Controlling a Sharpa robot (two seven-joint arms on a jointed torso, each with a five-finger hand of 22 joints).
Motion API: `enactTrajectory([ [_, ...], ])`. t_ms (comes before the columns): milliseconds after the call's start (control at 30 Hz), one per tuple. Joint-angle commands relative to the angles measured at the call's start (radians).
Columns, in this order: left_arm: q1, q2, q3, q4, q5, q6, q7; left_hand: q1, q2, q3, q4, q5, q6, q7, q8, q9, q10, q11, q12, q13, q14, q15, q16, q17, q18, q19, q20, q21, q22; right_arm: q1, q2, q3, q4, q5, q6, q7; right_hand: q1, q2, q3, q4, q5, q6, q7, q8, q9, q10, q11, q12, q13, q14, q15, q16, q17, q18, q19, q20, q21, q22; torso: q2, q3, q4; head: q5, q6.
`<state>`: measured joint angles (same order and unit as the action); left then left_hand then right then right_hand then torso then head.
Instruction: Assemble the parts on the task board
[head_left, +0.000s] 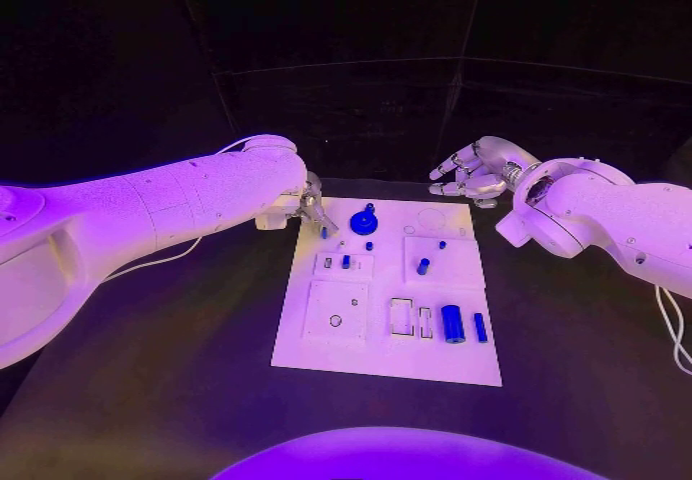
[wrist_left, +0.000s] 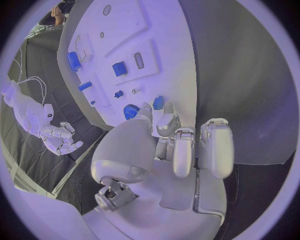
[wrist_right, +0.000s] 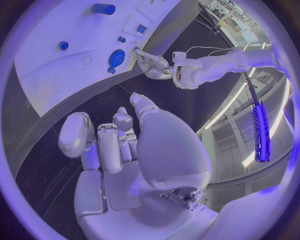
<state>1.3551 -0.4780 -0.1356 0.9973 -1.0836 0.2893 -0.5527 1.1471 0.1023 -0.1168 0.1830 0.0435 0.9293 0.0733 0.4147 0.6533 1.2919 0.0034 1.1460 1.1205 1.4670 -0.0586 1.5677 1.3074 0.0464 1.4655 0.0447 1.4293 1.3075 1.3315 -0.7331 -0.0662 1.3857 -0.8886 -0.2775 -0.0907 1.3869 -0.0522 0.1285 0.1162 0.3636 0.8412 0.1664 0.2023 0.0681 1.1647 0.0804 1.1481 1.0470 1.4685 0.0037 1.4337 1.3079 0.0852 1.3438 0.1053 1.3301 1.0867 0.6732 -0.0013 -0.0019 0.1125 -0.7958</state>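
The task board (head_left: 387, 350) is laid flat mid-table, w/ blue parts spread over it. A round blue part (head_left: 364, 221) is seen near the far edge, a small blue peg (head_left: 423, 266) stands approx. centre, and a larger blue cylinder (head_left: 453, 323) is laid beside a slim blue bar (head_left: 480, 327) toward the near right. White rectangular pieces are set on the board's left half.

The left hand (head_left: 306, 207) is held at the board's far-left corner, fingertips down at the edge. In the left wrist view a small blue part (wrist_left: 158, 102) is seen right at the fingertips (wrist_left: 164, 120), close to the round part (wrist_left: 130, 111); whether it is pinched or merely touched can't be told.

The right hand (head_left: 472, 172) is held off the board, beyond its far-right corner, above the black table (head_left: 173, 380). Its fingers are loosely curled and apart, w/ nothing held; this is confirmed in the right wrist view (wrist_right: 106, 137).
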Motion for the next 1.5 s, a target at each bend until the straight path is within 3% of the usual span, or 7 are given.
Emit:
enactTrajectory([
  [33,0.001,0.002,0.000,0.000,0.003,0.007,0.013,0.016,0.002,0.001,-0.007,0.003,0.008,0.002,-0.006,-0.002,0.006,-0.001,0.005,0.002,0.104,-0.002,0.003,0.263,-0.004,0.027,0.002,0.005,0.089,0.002,0.000,0.001,0.001,-0.003,0.007,0.003,-0.007,0.000,0.002,0.003,-0.002,-0.006,0.004,0.002,-0.002,-0.005,0.000,-0.001,0.000,0.047,-0.003,-0.004,0.024,0.009,-0.004,0.000,-0.006,-0.001,0.000,-0.0009,0.0007,-0.001,0.000],
  [300,0.001,0.003,0.000,0.001,0.019,0.003,0.022,0.077,0.041,0.033,-0.047,0.004,0.010,0.000,-0.010,-0.006,0.008,-0.004,0.004,0.002,0.104,-0.004,0.003,0.263,-0.004,0.027,0.000,0.005,0.090,0.002,0.001,0.001,0.001,-0.003,0.008,0.002,-0.007,0.000,0.002,0.003,-0.002,-0.006,0.004,0.002,-0.002,-0.005,0.000,-0.001,0.000,0.047,-0.003,-0.004,0.024,0.009,-0.004,0.000,-0.006,-0.001,0.000,-0.0007,0.0002,0.000,-0.002],
  [467,0.001,0.003,0.000,-0.001,0.033,0.007,0.026,0.173,0.081,0.109,-0.118,0.004,0.000,-0.009,-0.021,-0.013,0.004,-0.013,-0.001,-0.001,0.104,-0.010,0.003,0.263,-0.004,0.027,-0.005,0.004,0.091,0.002,0.001,0.001,0.001,-0.003,0.010,0.001,-0.007,0.000,0.002,0.003,-0.002,-0.006,0.004,0.002,-0.002,-0.005,0.000,-0.001,0.000,0.047,-0.003,-0.004,0.024,0.009,-0.004,0.000,-0.006,-0.001,0.000,-0.0004,0.0002,0.000,-0.002],
  [700,0.001,0.002,0.000,-0.002,0.059,0.005,0.029,0.238,0.098,0.198,-0.188,0.005,-0.011,-0.007,-0.031,-0.018,-0.003,-0.013,-0.012,-0.006,0.104,-0.012,0.003,0.263,-0.003,0.026,-0.009,0.002,0.089,0.002,0.000,0.001,0.001,-0.003,0.014,0.000,-0.006,0.000,0.003,0.003,0.002,-0.006,0.005,0.003,-0.001,-0.005,0.001,0.000,0.000,0.047,-0.003,-0.004,0.024,0.009,-0.003,0.000,-0.006,-0.001,0.000,0.0000,0.0005,0.001,-0.004],
  [1000,0.002,-0.035,0.000,0.038,0.131,-0.040,0.023,0.155,0.053,0.376,-0.246,0.003,-0.007,-0.002,-0.020,-0.010,0.006,-0.007,-0.018,-0.012,0.104,-0.006,0.003,0.263,-0.003,0.025,-0.004,-0.002,0.088,0.002,-0.003,0.001,0.002,-0.003,0.014,0.001,-0.006,0.000,0.003,0.003,0.002,-0.006,0.005,0.003,-0.001,-0.005,0.001,-0.001,0.000,0.047,-0.003,-0.003,0.025,0.009,-0.004,0.000,-0.006,-0.001,-0.001,-0.0008,0.0014,0.003,-0.005],
  [1300,0.008,-0.121,0.000,0.164,0.242,-0.168,0.009,0.007,-0.028,0.630,-0.288,0.002,-0.015,-0.006,0.027,0.022,0.011,-0.009,-0.030,-0.029,0.104,-0.009,0.003,0.263,-0.001,0.025,-0.005,-0.011,0.083,0.002,-0.010,0.001,0.001,-0.003,0.015,0.000,-0.007,0.000,0.002,0.004,0.003,-0.006,0.005,0.003,-0.001,-0.005,0.001,-0.001,0.000,0.047,-0.003,-0.004,0.024,0.009,-0.004,0.000,-0.007,-0.001,-0.004,0.0010,0.0086,0.001,-0.006],
  [1500,0.008,-0.178,-0.002,0.268,0.244,-0.241,0.021,-0.022,-0.050,0.683,-0.294,0.005,-0.018,-0.005,0.043,0.033,-0.007,-0.010,-0.068,-0.069,0.104,-0.009,0.003,0.263,0.000,0.023,-0.005,-0.015,0.079,0.002,-0.013,0.000,0.001,-0.003,0.015,0.001,-0.007,0.000,0.002,0.004,0.003,-0.006,0.005,0.003,-0.001,-0.005,0.001,-0.001,0.000,0.047,-0.003,-0.004,0.024,0.009,-0.004,0.000,-0.007,-0.001,-0.004,0.0013,0.0066,0.002,-0.007],
])
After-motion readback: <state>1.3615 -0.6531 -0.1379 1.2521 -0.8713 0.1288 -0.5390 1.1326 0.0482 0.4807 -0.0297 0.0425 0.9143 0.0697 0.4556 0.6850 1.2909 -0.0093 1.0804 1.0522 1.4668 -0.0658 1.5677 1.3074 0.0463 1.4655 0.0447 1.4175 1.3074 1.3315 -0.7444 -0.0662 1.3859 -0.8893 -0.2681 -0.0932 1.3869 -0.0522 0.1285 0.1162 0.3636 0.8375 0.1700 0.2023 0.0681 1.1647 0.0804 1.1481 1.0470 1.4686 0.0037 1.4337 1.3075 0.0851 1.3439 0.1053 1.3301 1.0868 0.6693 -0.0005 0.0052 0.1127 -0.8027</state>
